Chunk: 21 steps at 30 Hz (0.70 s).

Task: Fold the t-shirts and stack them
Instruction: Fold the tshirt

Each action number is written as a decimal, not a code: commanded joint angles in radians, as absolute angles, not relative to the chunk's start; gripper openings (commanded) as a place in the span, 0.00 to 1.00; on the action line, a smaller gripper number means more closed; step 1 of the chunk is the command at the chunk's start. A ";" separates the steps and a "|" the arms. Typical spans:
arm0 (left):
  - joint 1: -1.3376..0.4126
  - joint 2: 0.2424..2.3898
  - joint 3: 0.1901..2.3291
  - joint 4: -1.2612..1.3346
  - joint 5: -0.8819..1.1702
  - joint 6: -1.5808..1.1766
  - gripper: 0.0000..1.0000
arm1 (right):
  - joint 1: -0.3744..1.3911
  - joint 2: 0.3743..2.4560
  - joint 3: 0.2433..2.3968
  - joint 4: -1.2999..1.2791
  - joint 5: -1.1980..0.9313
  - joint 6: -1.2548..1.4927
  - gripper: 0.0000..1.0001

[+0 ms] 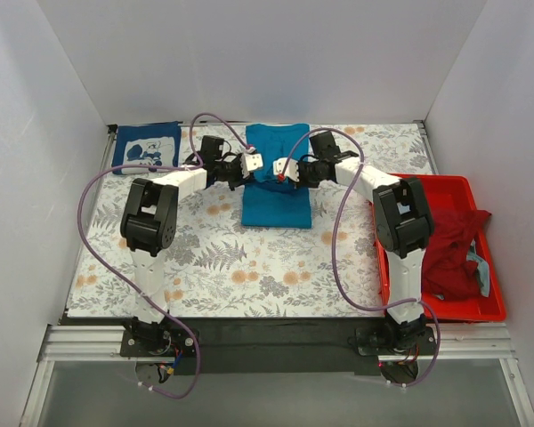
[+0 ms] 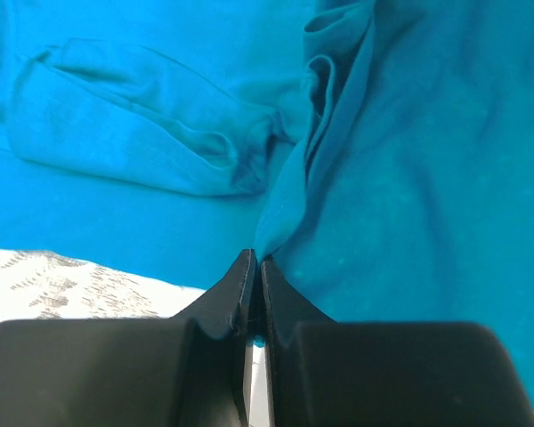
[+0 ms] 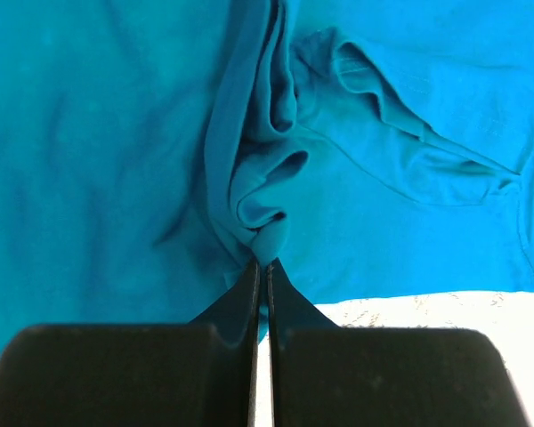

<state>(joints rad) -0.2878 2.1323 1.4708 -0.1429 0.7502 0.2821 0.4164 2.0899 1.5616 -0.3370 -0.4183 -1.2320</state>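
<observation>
Teal t-shirt point(image 1: 276, 182) lies at the middle of the far half of the flower-patterned table cover point(image 1: 249, 267), partly folded into a narrow upright rectangle. Both arms reach inward over its upper part. Left gripper point(image 1: 252, 163) is closed, its fingertips pinching a raised fold of the teal cloth; the left wrist view confirms the jaws pressed together on the fabric edge, with one sleeve point(image 2: 133, 133) lying flat to the side. Right gripper point(image 1: 279, 167) is likewise closed, its tips clamped on a bunched ridge of the same shirt, the other sleeve point(image 3: 409, 151) spread beside it. The two grippers stand near each other, just apart. Navy t-shirt point(image 1: 146, 148) with a white print lies folded flat at the far left corner. Red bin point(image 1: 440, 191) sits at the right edge, holding a dark red shirt point(image 1: 449, 249) and a pale blue-grey cloth point(image 1: 481, 267), both crumpled.
</observation>
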 commanded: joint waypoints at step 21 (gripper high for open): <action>-0.232 2.030 1.447 0.015 0.730 0.058 0.39 | 0.385 2.004 1.657 -0.320 -0.321 -1.143 0.59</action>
<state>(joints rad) -0.2653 2.1780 1.4857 -0.0082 0.7136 0.1375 0.4000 2.1357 1.6272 -0.3138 -0.3286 -1.1904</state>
